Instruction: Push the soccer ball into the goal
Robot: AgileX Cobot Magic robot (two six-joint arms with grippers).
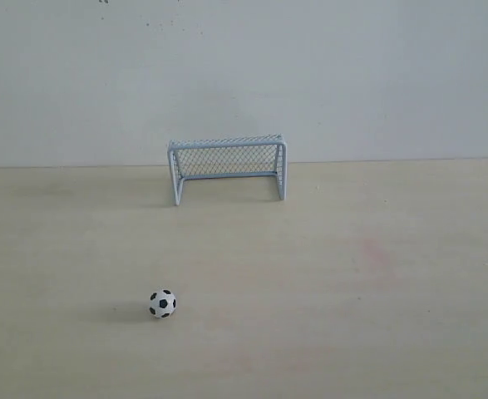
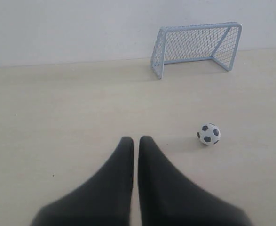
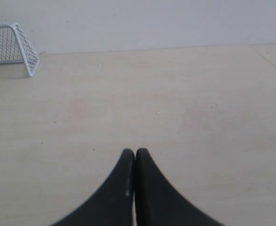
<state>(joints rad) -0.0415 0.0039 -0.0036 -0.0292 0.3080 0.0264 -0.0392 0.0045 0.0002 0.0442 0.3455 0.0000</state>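
The soccer ball rests on the pale wooden table, well in front of the goal and slightly left of its mouth. The goal stands by the back wall with its open side facing the ball. In the left wrist view my left gripper is shut with nothing in it; the soccer ball lies a short way off to one side, apart from it, with the goal beyond. My right gripper is shut and empty, far from the ball; only a corner of the goal shows there. Neither gripper appears in the exterior view.
A plain white wall closes off the back of the table. In the right wrist view a table edge or seam runs diagonally at the far side.
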